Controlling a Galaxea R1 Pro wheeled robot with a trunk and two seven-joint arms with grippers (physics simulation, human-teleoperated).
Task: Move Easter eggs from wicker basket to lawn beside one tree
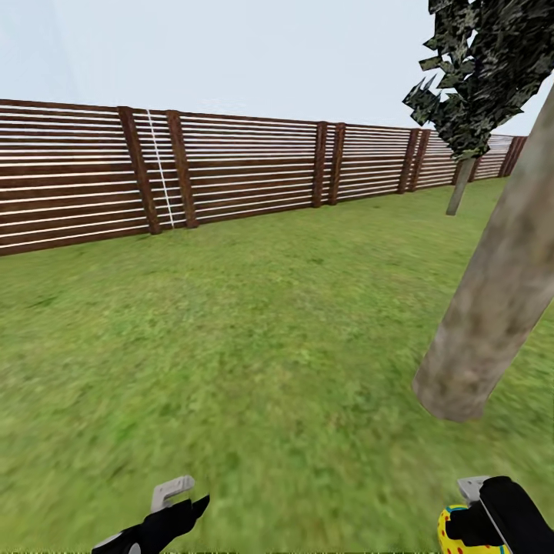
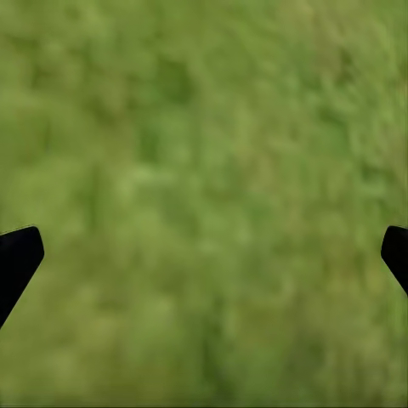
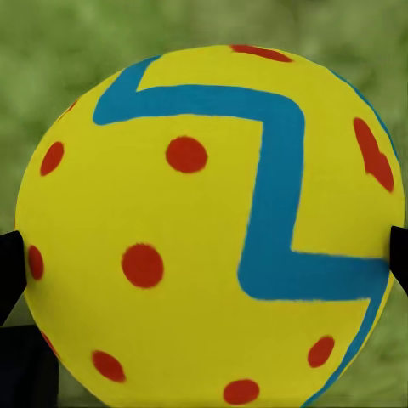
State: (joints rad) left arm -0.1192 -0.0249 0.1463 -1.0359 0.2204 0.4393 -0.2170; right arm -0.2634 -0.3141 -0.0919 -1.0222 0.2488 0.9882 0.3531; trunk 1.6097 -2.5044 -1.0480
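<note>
Easter egg point(image 3: 204, 229) placement is the step in hand, by my reading. Over bare lawn point(image 1: 254, 331), the left gripper point(image 2: 204, 251) hangs with its jaws spread wide and nothing between them. Farther right, the right gripper point(image 1: 481, 519) is clamped on the yellow egg with its blue zigzag and red dots, held above the grass just short of the tree point(image 1: 492, 308) trunk's base. Lower it gently close to the trunk and release only at grass level, so it cannot roll off
</note>
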